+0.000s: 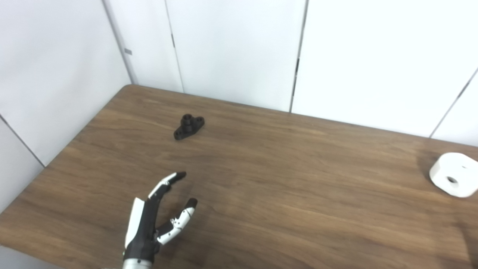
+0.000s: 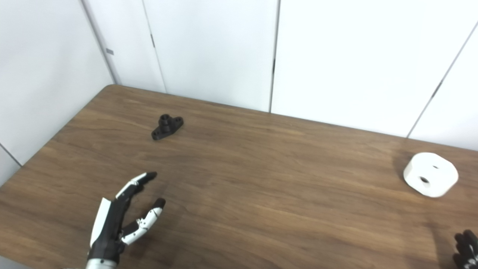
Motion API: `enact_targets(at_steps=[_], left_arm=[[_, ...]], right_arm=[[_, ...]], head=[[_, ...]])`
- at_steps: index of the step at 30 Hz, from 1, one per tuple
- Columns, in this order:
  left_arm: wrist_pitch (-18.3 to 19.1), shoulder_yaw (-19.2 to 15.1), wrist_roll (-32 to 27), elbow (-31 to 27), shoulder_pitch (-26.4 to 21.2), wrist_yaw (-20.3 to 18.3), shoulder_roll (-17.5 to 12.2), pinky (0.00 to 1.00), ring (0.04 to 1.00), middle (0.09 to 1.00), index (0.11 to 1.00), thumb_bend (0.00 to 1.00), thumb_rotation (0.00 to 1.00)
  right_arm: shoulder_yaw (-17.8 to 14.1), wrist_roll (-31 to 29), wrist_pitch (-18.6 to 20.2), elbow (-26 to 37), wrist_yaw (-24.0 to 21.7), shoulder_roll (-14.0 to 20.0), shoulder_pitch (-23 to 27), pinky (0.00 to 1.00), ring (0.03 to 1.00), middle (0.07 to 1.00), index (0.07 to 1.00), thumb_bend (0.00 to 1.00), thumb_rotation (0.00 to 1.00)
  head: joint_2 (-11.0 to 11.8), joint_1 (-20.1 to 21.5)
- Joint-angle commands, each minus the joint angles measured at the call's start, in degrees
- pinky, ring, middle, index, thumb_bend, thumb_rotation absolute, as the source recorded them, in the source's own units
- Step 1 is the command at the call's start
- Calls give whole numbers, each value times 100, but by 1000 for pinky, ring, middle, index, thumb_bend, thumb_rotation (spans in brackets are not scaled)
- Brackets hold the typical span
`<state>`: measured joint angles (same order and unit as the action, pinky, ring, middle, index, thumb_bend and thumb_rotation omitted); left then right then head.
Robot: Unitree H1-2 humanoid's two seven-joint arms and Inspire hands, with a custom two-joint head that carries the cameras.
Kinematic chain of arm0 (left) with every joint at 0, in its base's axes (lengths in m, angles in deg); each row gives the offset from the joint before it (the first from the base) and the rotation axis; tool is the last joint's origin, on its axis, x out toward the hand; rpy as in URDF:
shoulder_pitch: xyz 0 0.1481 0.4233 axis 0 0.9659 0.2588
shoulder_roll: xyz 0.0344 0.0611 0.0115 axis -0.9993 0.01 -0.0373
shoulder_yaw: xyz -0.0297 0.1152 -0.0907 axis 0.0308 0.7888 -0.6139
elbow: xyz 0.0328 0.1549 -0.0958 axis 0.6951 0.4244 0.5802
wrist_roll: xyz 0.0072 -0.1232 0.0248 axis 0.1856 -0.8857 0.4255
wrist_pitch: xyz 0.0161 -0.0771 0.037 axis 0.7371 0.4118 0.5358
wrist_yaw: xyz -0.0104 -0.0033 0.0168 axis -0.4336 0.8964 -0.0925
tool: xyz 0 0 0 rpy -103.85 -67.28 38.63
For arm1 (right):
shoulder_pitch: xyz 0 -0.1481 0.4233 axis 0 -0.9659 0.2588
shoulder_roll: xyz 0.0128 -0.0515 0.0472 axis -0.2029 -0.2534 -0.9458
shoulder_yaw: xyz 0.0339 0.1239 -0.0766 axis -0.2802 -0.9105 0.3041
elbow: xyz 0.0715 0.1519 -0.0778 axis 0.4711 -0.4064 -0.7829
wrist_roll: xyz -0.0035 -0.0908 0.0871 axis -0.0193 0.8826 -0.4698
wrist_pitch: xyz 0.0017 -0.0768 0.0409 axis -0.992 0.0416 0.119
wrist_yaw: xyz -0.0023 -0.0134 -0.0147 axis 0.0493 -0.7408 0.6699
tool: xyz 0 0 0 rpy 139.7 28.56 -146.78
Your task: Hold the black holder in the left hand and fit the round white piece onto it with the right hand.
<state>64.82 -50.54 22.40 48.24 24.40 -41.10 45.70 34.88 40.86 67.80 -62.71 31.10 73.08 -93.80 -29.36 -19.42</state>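
Note:
The black holder lies flat on the wooden table, toward the far left, its short round post pointing up. My left hand hovers near the table's front left, well short of the holder, open with fingers and thumb spread and nothing in it. The round white piece rests at the table's right side, with two small holes in it. Only dark fingertips of my right hand peek in at the bottom right corner of the right eye view, in front of the white piece; the left eye view does not show it.
White wall panels stand close behind the table's far edge and along its left side. A broad stretch of wood separates the holder from the white piece.

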Motion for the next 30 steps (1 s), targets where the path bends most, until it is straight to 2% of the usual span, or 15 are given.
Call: enact_targets(at_steps=[1,5,9,15,22,26,30], left_arm=[[269,-134,340,-292,-724,159,259,948,915,864,821,625,286],[869,-272,679,-356,-1173,139,110,924,918,879,826,634,256],[1350,-410,1097,-222,-1642,178,-45,904,913,872,806,675,297],[1542,-614,1452,318,-2234,200,-254,873,897,862,767,718,246],[1777,-583,1582,983,-2778,99,-633,808,899,859,744,757,241],[1820,-519,1664,1460,-3036,161,-845,803,885,849,736,790,277],[1900,-434,1742,1942,-3265,163,-1060,857,899,854,742,803,311]], right_arm=[[69,71,-19,-276,11,-101,-284,1000,976,943,924,736,1000],[75,90,-72,-289,8,-102,-305,1000,973,943,921,738,1000],[78,122,-4,-200,40,-118,-345,1000,970,934,911,738,1000],[106,128,57,-92,49,-127,-401,1000,981,941,916,748,1000],[124,150,-32,-118,35,-119,-427,1000,985,953,930,756,1000],[116,140,2,-90,61,-137,-440,1000,982,953,925,772,1000],[116,138,-47,-87,59,-151,-454,1000,968,947,918,771,1000]], head=[[-3,-4],[-11,-1],[-37,-40],[-58,-23],[-78,20],[-96,37],[-110,62]])
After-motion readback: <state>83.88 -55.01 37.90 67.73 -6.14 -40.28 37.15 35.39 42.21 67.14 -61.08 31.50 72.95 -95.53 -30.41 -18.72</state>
